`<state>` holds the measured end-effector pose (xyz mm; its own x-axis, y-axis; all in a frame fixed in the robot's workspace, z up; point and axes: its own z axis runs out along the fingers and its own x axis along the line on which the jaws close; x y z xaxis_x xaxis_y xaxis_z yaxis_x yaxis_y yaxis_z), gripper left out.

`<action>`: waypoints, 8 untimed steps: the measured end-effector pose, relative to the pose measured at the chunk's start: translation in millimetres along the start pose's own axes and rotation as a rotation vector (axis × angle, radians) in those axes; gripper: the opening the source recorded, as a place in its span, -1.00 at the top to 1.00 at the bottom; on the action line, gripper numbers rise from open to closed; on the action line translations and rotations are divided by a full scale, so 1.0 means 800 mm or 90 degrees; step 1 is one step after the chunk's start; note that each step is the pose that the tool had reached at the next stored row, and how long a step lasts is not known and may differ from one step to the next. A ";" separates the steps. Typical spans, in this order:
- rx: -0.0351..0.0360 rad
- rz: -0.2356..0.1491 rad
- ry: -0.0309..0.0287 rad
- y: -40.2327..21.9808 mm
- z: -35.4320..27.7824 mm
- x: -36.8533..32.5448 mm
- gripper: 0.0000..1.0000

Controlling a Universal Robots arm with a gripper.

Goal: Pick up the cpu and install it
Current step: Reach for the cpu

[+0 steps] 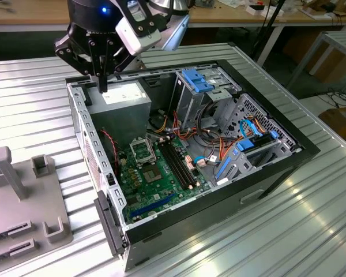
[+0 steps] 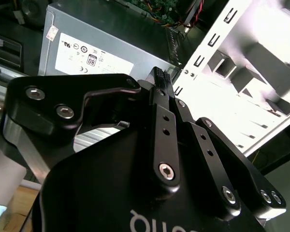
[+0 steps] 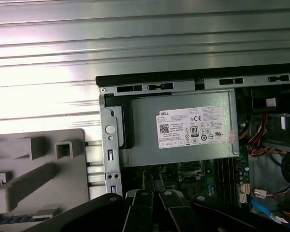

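The gripper (image 1: 102, 85) is seen in the exterior view hanging over the back corner of an open computer case (image 1: 303, 151), just above the grey power supply (image 1: 126, 105) and beside the case's perforated side wall. Its fingers are drawn together into a narrow point, tips downward, and nothing can be made out between them; in the second wrist view the gripper (image 2: 159, 79) is likewise seen closed, with the labelled power supply (image 2: 101, 46) beneath it. The green motherboard (image 1: 161, 186) is laid flat in the case, and the silver-framed socket (image 1: 143, 151) is found near its middle, well apart from the gripper. Where the cpu lies cannot be told, and whether the socket is filled cannot be judged. A grey fixture tray (image 1: 23, 199) is set on the ribbed metal table (image 1: 311, 222) towards the exterior view's left of the case.
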<state>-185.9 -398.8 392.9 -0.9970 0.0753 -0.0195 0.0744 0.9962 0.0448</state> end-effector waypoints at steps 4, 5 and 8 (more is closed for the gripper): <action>0.0000 0.000 0.0006 -0.0002 0.0000 0.0028 0.79; 0.0001 0.000 0.0007 -0.0003 0.0000 0.0035 0.79; 0.0001 0.000 0.0015 -0.0005 -0.0001 0.0071 0.79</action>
<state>-191.6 -398.8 392.9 -0.9970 0.0753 -0.0172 0.0745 0.9962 0.0446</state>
